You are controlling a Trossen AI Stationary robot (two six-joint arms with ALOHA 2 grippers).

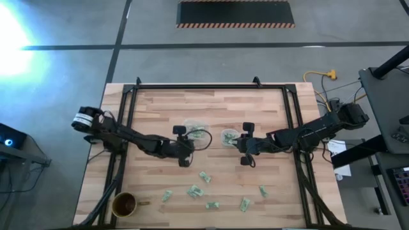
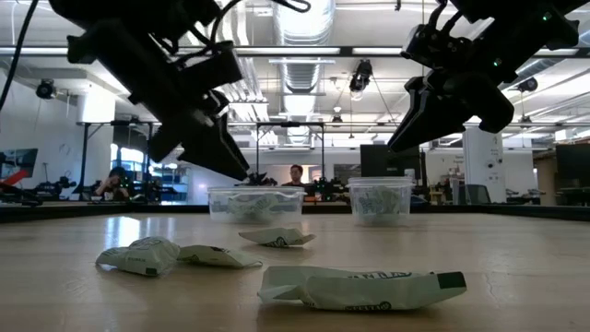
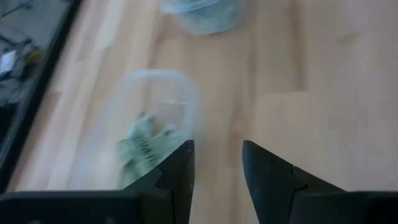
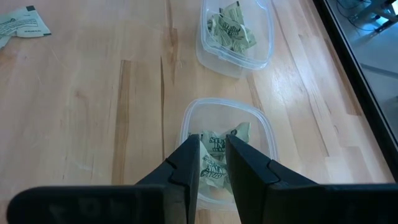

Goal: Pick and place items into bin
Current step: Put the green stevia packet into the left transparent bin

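Wooden surface, two clear bins mid-table, both part-filled. Right pincer hangs over the right bin, fingers slightly apart, nothing seen between them. Left pincer beside the left bin, fingers apart, empty. Seven or so loose items lie nearer the front edge, brown cup at the near-left corner. Risks, as judged: a low sweep could catch a light bin's rim and shove it; both arms reaching for the middle packets could collide; crinkled wrappers may slip from a shallow pinch.

Overhead looks straight down; low looks level; wrists share the tubs.
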